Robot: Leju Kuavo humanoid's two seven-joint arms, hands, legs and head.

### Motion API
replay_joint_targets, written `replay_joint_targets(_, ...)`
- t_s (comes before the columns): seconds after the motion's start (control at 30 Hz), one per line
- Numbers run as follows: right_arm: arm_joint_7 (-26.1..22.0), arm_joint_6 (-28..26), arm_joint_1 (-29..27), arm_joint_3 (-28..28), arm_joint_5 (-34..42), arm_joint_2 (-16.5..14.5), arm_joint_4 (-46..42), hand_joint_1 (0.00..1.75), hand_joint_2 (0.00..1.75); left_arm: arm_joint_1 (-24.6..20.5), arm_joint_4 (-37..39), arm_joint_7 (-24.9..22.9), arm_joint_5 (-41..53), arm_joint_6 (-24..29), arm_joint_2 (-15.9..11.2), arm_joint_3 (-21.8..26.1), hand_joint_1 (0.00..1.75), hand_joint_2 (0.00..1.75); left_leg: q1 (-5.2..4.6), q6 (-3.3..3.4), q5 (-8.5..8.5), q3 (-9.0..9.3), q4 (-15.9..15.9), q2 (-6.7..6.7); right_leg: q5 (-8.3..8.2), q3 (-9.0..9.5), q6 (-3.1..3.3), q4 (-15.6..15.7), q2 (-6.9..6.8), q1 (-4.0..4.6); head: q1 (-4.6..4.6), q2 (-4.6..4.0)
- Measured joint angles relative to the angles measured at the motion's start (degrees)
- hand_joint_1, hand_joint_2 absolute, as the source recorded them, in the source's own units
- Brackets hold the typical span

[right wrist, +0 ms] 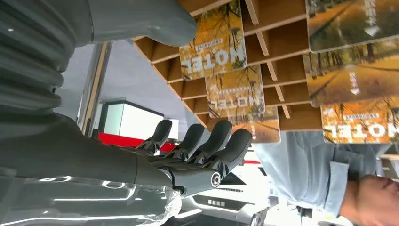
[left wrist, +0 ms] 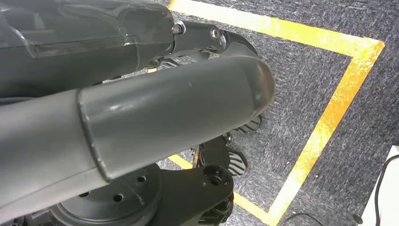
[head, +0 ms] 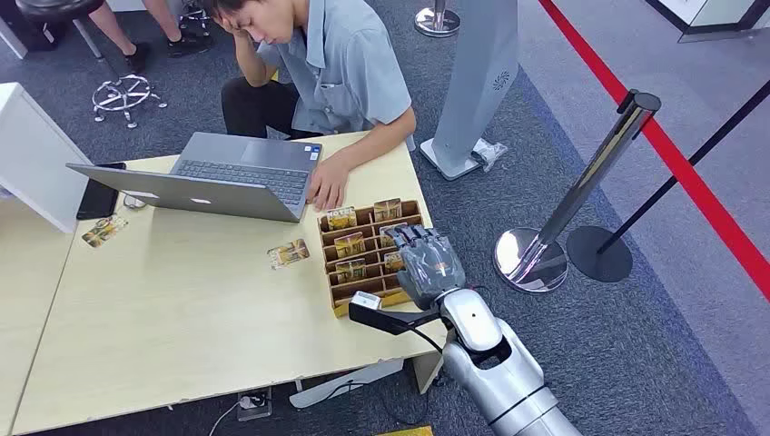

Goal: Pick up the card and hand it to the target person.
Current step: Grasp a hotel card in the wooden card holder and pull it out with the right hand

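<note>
Head view, worktop (head: pixel 182 309): pale wood, with things listed from left to right.
Phone (head: pixel 98 195): dark, at the far left.
Laptop (head: pixel 218 177): open, far side, in front of a seated person (head: pixel 336 73).
Card (head: pixel 288 253): lies flat, just left of the wooden rack (head: pixel 363 259).
Rack cards (head: pixel 349 243): stand upright in the slots.
Right hand (head: pixel 427 263): over the rack's right side, fingers (right wrist: pixel 207 146) spread, grasping nothing.
Left hand (left wrist: pixel 141 108): hangs over carpet (left wrist: pixel 320 66); grip cannot be told.

head high over table (head: pixel 182 309), wrist cameras close
</note>
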State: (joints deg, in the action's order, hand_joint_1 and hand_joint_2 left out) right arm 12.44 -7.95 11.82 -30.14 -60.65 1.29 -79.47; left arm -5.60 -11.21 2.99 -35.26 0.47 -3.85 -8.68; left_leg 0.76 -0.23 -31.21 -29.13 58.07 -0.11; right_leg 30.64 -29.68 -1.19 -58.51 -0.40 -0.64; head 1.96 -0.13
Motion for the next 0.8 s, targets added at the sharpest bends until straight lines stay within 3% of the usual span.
replay_joint_targets(0.17, 0.0, -0.1, 0.0, 0.0, 0.0, 0.0, 1.1, 0.79, 1.75, 0.0, 0.0, 0.0, 0.0, 0.0, 0.0, 0.0, 0.0, 0.0, 0.0, 0.0, 0.0, 0.0, 0.0, 0.0, 0.0, 0.0, 0.0, 0.0, 0.0, 0.0, 0.0, 0.0)
replay_joint_targets(0.53, 0.0, -0.4, 0.2, 0.0, 0.0, -0.1, 3.2, 0.89, 1.75, 0.0, 0.0, -0.4, 0.0, 0.0, 0.0, 0.0, 0.0, 0.0, 0.0, 0.0, 0.0, 0.0, 0.0, 0.0, 0.0, 0.0, 0.0, 0.0, 0.0, 0.0, -0.01, 0.0)
replay_joint_targets(0.7, 0.1, -0.7, 0.5, 0.0, 0.0, -0.2, 4.0, 1.02, 1.75, 0.0, 0.0, -0.4, 0.0, 0.0, 0.0, 0.0, 0.0, 0.0, 0.0, 0.0, 0.0, 0.0, 0.0, 0.0, 0.0, 0.0, 0.0, 0.0, 0.0, 0.0, 0.01, 0.0)
replay_joint_targets(0.8, 0.2, -0.9, 0.6, 0.0, 0.0, -0.2, 4.3, 1.19, 1.75, 0.0, 0.0, -0.4, 0.1, 0.1, 0.0, 0.0, 0.0, 0.0, 0.0, 0.0, 0.0, 0.0, 0.0, 0.0, 0.0, 0.0, 0.0, 0.0, 0.0, 0.0, -0.01, 0.0)
